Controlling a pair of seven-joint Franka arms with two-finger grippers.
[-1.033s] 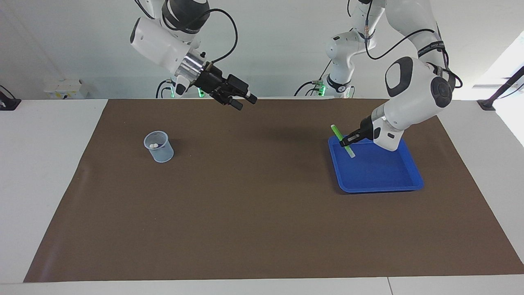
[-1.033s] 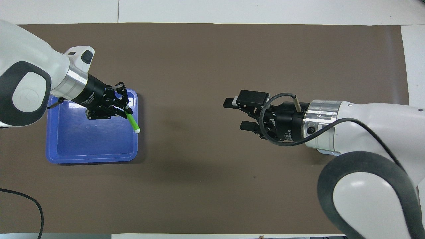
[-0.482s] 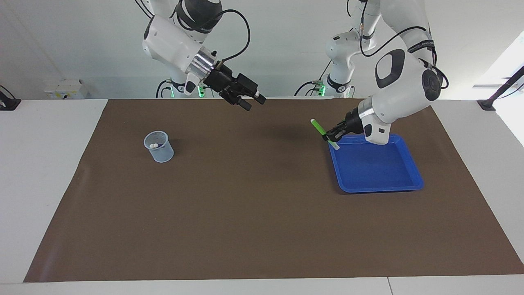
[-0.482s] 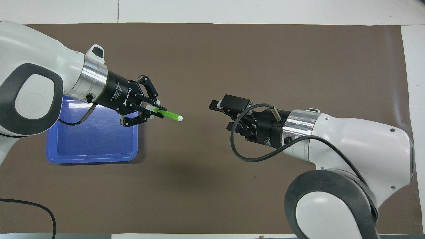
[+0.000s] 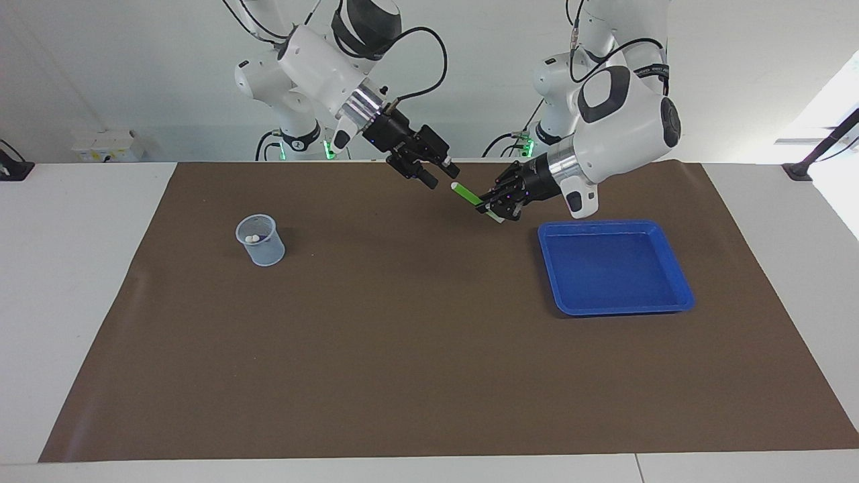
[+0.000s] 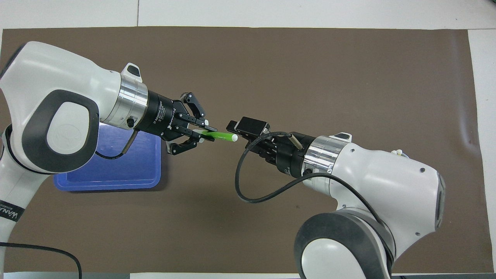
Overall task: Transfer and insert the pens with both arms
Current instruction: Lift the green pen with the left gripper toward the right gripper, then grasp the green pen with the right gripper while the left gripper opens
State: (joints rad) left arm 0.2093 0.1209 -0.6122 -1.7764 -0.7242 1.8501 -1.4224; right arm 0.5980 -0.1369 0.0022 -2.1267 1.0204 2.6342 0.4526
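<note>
My left gripper (image 5: 490,208) (image 6: 209,134) is shut on a green pen (image 5: 468,194) (image 6: 221,136), held in the air over the brown mat beside the blue tray. The pen's pale cap end points at my right gripper (image 5: 441,177) (image 6: 241,136). That gripper hangs in the air facing it, fingers apart, with the cap end just at its fingertips. A clear cup (image 5: 260,240) stands toward the right arm's end of the table. Two pale pen ends (image 5: 252,239) show inside it. My right arm hides the cup in the overhead view.
An empty blue tray (image 5: 617,310) (image 6: 116,170) lies on the mat toward the left arm's end. A brown mat (image 5: 402,349) covers most of the white table. The white bases of my two arms (image 5: 553,127), with green lights, stand at the robots' edge.
My left gripper lifted the green pen from over the tray and carried it toward the table's middle. My right gripper moved in to meet the cap end, its fingers somewhat narrower.
</note>
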